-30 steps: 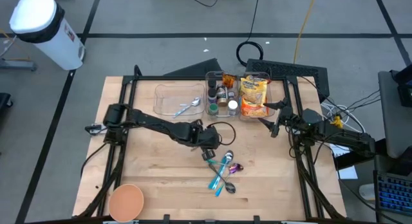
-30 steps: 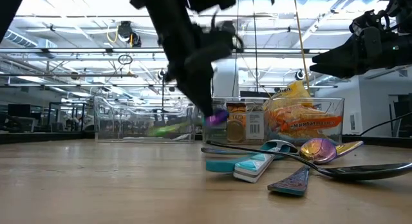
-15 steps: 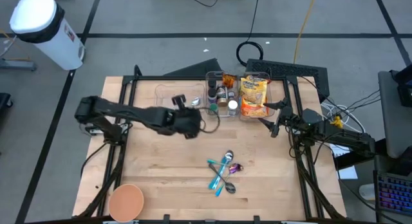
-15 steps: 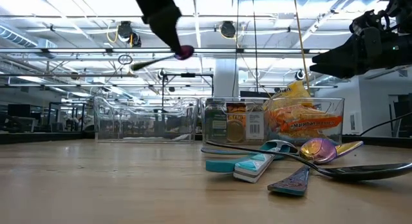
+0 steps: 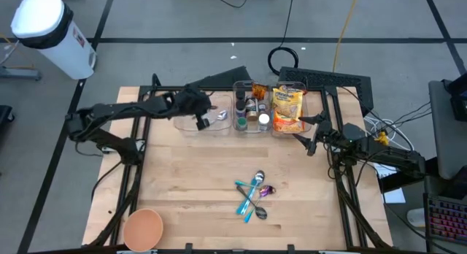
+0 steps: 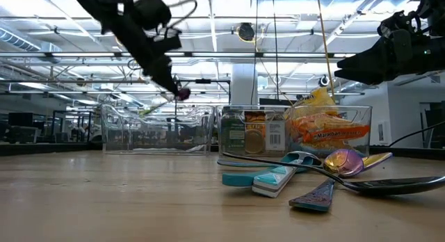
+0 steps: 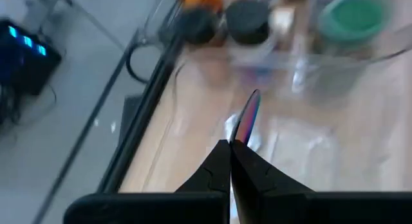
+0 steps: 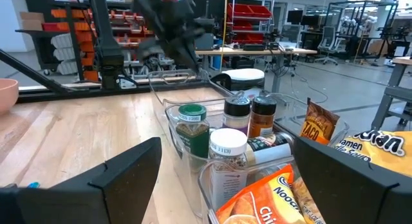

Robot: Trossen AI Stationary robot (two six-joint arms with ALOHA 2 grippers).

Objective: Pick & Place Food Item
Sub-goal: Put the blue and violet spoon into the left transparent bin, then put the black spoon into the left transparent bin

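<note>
- Lying nearest the front edge of the wooden table [image 5: 182, 203], a peach bowl [image 5: 142, 228] is sitting at the front left corner.
- Resting a little farther in, a heap of spoons [image 5: 253, 195] is sprawling right of centre, with teal and blue handles crossing silver ones; in the low view the same heap [image 6: 327, 174] is filling the foreground.
- Hovering farther back on the left, the left gripper [image 5: 200, 115] is hanging over the clear bin [image 5: 186, 122], its fingers clenched on a spoon [image 7: 248, 114] with an iridescent purple sheen, the utensil sticking out past the fingertips above the bin.
- Lying inside that clear bin, a silver spoon [image 5: 219, 116] is resting near its right end.
- Standing just beside it, a middle bin is holding spice jars [image 5: 249, 108], one with a green lid and one with a white lid.
- Sitting in the rightmost bin, snack bags [image 5: 287, 108] in yellow and orange are leaning upright; these food items are still in their container at the back of the table.
- Waiting at the right edge, near the snack bin, the right gripper [image 5: 310, 133] is hanging with its fingers spread wide, gripping nothing.
- Standing beyond the table on the floor, a white bin [image 5: 47, 31] is showing at the far left.
</note>
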